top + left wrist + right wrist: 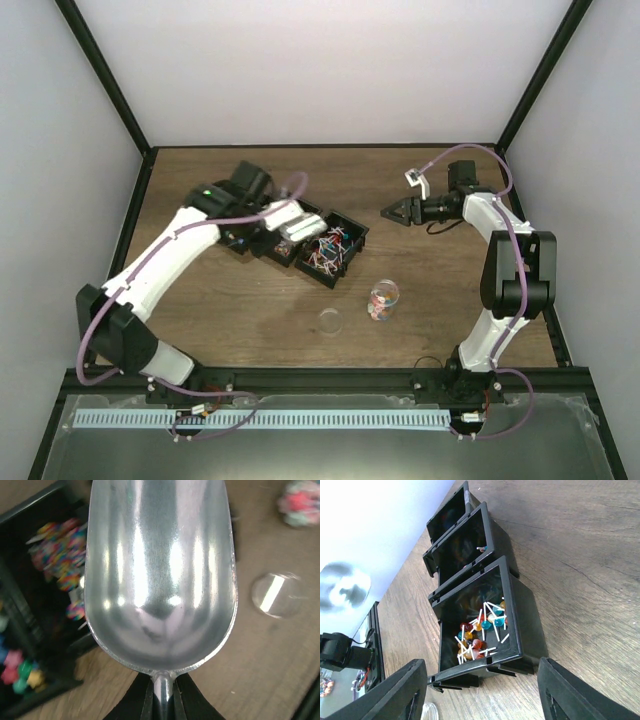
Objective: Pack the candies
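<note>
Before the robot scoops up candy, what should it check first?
1. Scoop held by the left gripper: ok.
2. Scoop empty, ready to fill: ok.
3. Candies waiting in the bin beside the scoop: ok.
4. Jar open, its lid lying beside it: ok.
5. Right gripper open, holding nothing: ok.
6. Room left in the jar: cannot tell.

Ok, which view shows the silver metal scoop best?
Left wrist: the silver metal scoop fills the frame, bowl empty, handle in the left gripper. Top external shows it only small and pale over the black bins. Right wrist shows no clear sight of it.
</note>
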You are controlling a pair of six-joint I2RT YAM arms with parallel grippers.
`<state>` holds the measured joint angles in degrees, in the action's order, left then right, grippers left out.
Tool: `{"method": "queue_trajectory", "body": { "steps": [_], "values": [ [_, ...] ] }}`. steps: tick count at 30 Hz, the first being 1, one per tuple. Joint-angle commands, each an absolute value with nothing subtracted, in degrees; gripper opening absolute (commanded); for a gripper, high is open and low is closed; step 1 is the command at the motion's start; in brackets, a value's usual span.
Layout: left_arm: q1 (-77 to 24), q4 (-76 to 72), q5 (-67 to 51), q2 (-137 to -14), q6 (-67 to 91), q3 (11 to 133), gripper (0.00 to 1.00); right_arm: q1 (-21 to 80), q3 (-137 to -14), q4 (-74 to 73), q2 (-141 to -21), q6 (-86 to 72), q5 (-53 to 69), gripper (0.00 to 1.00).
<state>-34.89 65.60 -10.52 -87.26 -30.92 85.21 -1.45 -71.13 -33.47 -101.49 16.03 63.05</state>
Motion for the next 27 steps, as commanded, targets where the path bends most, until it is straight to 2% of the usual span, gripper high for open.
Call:
{"method": "queue_trajectory", "body": {
  "steps": [1, 7, 15, 20, 24, 27],
  "values": [
    [-20.86, 53.64, -12.12, -84.26, -22.17, 78.3, 0.04, -2.33, -74.1, -34.33, -99.25, 17.33, 63.96, 0.65],
    [0.41, 45.43, -12.42, -88.24, -15.03, 75.46, 0.04, -2.44, -74.76, -35.12, -98.91, 17.1, 63.08, 0.75],
    [13.91, 40.41, -10.72, -98.49, -16.56, 72.42, 0.04, -2.46, -75.67, -38.74, -98.55, 20.2, 59.34, 0.81],
    [16.98, 37.21, -10.29, -104.62, -17.99, 72.32, 0.04, -2.46, -77.69, -40.04, -99.04, 22.49, 57.06, 0.82],
    [17.14, 35.47, -10.89, -107.99, -19.39, 71.83, 0.1, -2.46, -79.26, -39.45, -99.23, 22.9, 56.38, 0.84],
    [17.14, 34.26, -11.21, -108.57, -20.85, 70.13, 0.25, -2.49, -80.66, -39.35, -99.73, 22.73, 56.59, 0.86]
  ]
}}
